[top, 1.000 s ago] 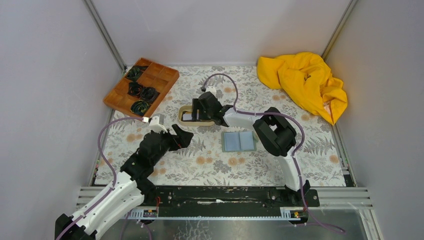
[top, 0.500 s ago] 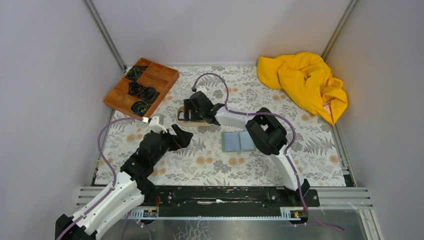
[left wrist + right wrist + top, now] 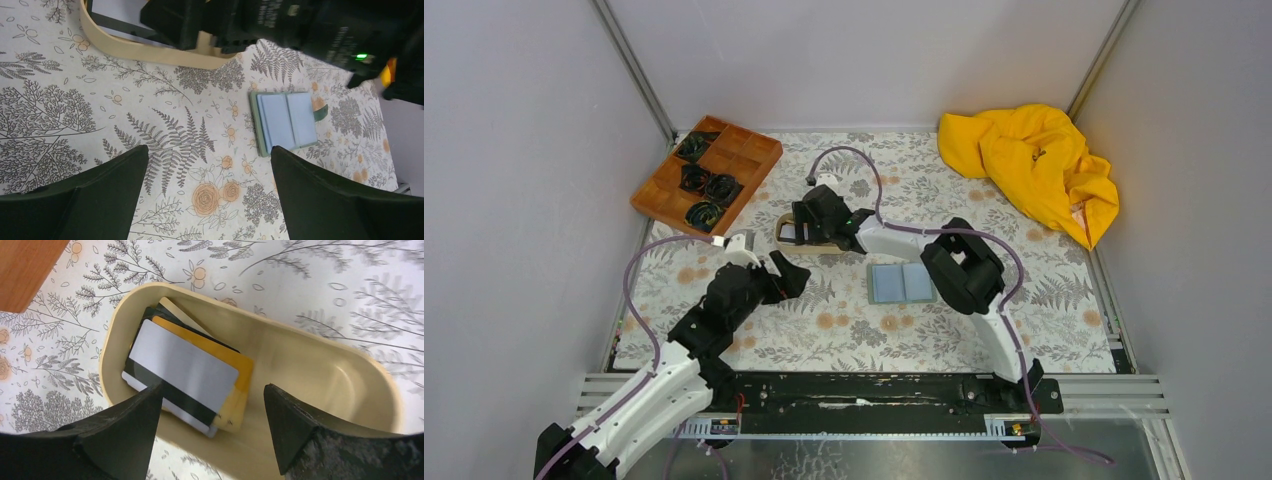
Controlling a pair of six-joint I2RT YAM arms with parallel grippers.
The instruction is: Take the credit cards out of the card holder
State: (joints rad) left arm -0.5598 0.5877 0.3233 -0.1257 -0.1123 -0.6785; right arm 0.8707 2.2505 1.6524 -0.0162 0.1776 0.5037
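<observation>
The card holder [image 3: 901, 283] lies opened flat on the floral cloth, light blue panels up [image 3: 287, 122]. The credit cards [image 3: 180, 370] sit as a loose stack in the left end of a beige oval tray [image 3: 325, 375]. A whitish card with a dark stripe is on top, with an orange card [image 3: 237, 365] under it. My right gripper [image 3: 212, 390] hovers open just above the stack [image 3: 809, 228], holding nothing. My left gripper [image 3: 210, 149] hangs open over bare cloth, left of the card holder [image 3: 789, 272].
A brown wooden compartment tray [image 3: 707, 172] with dark coiled items stands at the back left. A crumpled yellow cloth [image 3: 1034, 165] lies at the back right. The right arm's dark body [image 3: 300, 25] reaches over the beige tray [image 3: 779, 232]. Grey walls enclose the table.
My right gripper has slid a little to the left over the beige tray, jaws still wide. The left arm has barely moved.
</observation>
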